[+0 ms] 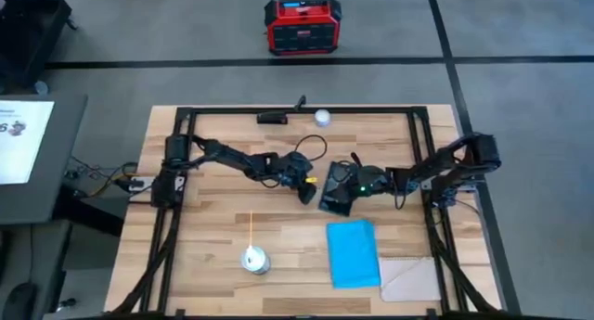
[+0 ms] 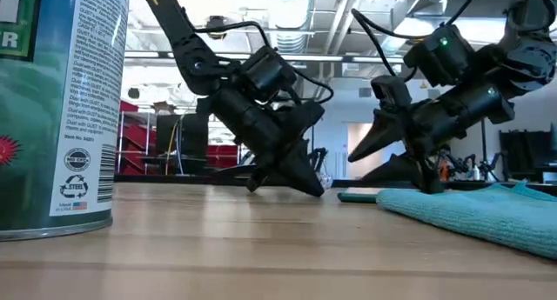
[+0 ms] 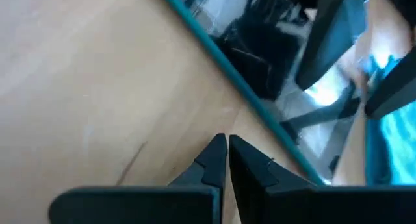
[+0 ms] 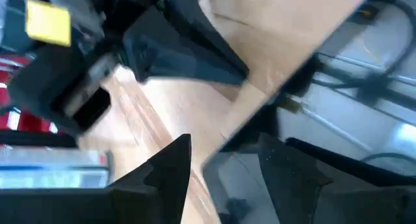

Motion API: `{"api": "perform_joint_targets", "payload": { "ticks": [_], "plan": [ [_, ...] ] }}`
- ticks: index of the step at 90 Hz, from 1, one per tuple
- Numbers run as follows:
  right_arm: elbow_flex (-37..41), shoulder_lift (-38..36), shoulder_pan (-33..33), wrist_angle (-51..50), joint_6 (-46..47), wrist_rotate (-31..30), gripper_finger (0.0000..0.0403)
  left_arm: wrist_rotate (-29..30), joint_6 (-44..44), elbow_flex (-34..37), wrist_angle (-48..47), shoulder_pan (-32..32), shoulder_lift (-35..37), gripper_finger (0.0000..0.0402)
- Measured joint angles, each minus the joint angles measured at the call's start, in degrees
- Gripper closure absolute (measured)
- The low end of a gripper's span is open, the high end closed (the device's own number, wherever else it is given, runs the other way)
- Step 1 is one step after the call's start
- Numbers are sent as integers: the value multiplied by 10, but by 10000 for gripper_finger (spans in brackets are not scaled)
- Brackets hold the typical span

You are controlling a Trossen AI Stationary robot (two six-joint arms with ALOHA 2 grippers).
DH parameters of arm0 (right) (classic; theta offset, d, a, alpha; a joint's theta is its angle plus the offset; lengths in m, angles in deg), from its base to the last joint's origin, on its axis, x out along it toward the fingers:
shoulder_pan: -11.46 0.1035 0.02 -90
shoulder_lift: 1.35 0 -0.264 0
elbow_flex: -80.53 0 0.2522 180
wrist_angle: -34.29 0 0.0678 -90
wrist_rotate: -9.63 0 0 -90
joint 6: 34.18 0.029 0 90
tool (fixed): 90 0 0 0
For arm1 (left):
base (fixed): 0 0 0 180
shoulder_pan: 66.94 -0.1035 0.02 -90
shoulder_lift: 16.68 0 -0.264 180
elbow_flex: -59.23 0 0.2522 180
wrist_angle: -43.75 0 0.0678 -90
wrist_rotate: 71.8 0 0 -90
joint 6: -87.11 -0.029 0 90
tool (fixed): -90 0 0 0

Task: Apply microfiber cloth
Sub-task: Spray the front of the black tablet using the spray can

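Pale wooden slatted table, both arms low at centre. Bright sky-blue soft microfiber cloth flat, untouched, near the front edge. Left gripper clenched beside the glossy dark teal-edged tablet; right gripper spread around its edge. Best to steady the tablet, then fetch the cloth by a corner.

Wood table — microfiber cloth, tablet, can.
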Motion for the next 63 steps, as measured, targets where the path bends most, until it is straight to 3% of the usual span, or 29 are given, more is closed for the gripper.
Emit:
{"api": "perform_joint_targets", "payload": {
  "ticks": [40, 54, 63],
  "plan": [
    [2, -243, -44, -287, -136, -70, 349, 11, -21, 4, 8, -4, 10, 401],
    [-20, -288, -36, -302, -176, -62, 382, 11, -26, 6, 15, -11, 14, 401],
    [-45, -305, -30, -413, -201, -76, 399, 12, -29, 6, 16, -16, 16, 401]
  ]
}}
